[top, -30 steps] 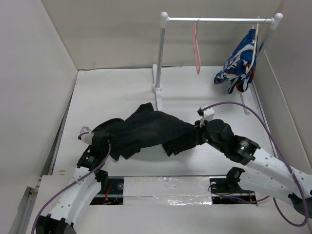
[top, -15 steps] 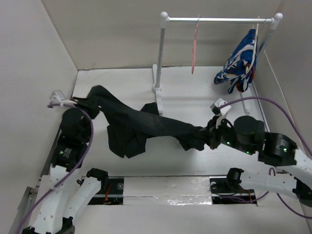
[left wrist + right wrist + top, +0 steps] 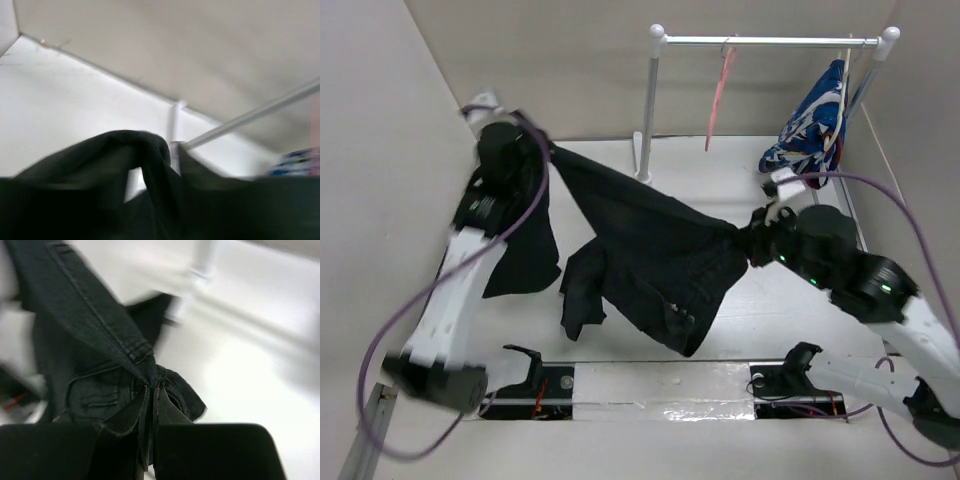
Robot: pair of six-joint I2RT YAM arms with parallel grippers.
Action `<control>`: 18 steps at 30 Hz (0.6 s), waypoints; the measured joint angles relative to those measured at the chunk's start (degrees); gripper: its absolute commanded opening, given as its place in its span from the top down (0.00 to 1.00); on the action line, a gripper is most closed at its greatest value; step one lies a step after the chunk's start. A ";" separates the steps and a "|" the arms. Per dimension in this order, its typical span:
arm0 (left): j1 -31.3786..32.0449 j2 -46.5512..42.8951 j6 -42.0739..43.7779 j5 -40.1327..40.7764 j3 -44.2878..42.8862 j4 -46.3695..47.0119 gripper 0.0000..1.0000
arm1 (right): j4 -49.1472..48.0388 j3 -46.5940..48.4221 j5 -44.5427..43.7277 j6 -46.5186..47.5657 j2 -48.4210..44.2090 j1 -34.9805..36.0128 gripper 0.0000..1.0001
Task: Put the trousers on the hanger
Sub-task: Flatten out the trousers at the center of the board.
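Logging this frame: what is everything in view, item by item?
trousers: one, black, hanging stretched between both grippers.
hanger: one, pink, hooked on the rail.
patterned garment: one, blue, white and red, hanging at the rail's right end.
rack: one, white posts carrying the metal rail, at the table's far side.
table: one, white.
left gripper: one, black, raised at far left, shut on the trousers.
right gripper: one, black, at right, shut on the trousers.

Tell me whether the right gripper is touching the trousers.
Touching. The right wrist view shows the right gripper shut on a bunched fold of the trousers, with no gap.
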State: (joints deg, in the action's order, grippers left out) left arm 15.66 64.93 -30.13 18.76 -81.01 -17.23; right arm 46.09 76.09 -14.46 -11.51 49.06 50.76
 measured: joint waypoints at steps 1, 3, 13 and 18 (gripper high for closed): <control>0.00 6.43 1.22 -0.37 -1.01 1.31 0.32 | -0.98 -3.06 0.44 0.63 1.70 -5.42 1.00; 0.02 18.67 2.38 -1.25 -3.91 3.15 0.18 | -4.33 -9.33 1.84 1.73 6.23 -16.68 1.00; 11.39 15.06 1.73 -0.28 19.04 5.77 0.21 | -15.19 -18.45 8.55 3.78 19.74 -36.79 0.31; 12.24 -11.34 -6.38 6.19 40.70 11.43 0.22 | -23.04 -25.44 10.56 2.91 8.37 -19.47 1.00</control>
State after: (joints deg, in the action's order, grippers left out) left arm 27.90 53.58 -36.51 24.95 -40.32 -5.80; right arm 23.05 50.65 -3.90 -8.60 57.43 31.29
